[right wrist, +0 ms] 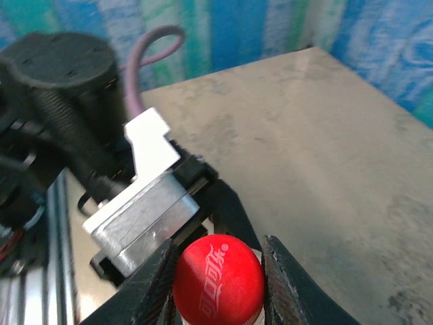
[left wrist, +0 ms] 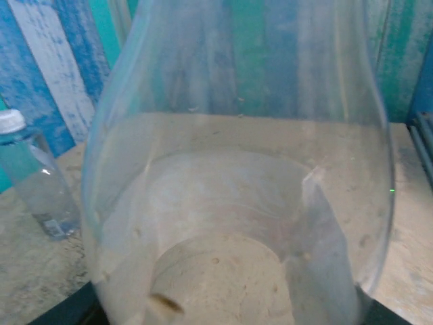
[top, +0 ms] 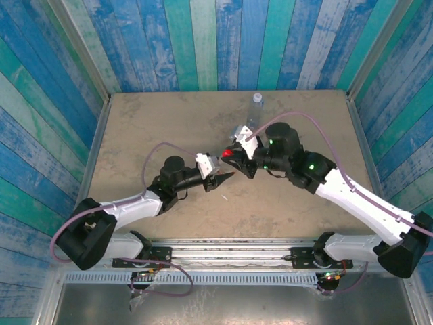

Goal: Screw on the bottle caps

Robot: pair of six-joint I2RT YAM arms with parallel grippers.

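Note:
A clear bottle [left wrist: 237, 169] sits right against the left wrist camera, its neck pointing away; my left gripper [top: 220, 179] is shut around it. The bright red cap [right wrist: 218, 281] with white lettering sits between my right gripper's [right wrist: 218, 274] fingers [right wrist: 152, 288], which are shut on its sides. A pale rim shows just under the cap. From above, the red cap [top: 230, 154] is where the two grippers meet, at the table's middle. A second clear, bluish bottle [top: 256, 108] stands upright at the back. In the left wrist view this bottle [left wrist: 37, 186] wears a white cap [left wrist: 10, 120].
The tan table [top: 155, 128] is walled by blue and green painted planks [top: 203, 40]. My left gripper's white and metal body [right wrist: 145, 196] lies close behind the red cap. Purple cables [top: 308, 120] loop off both arms. A metal rail [top: 230, 254] runs along the near edge.

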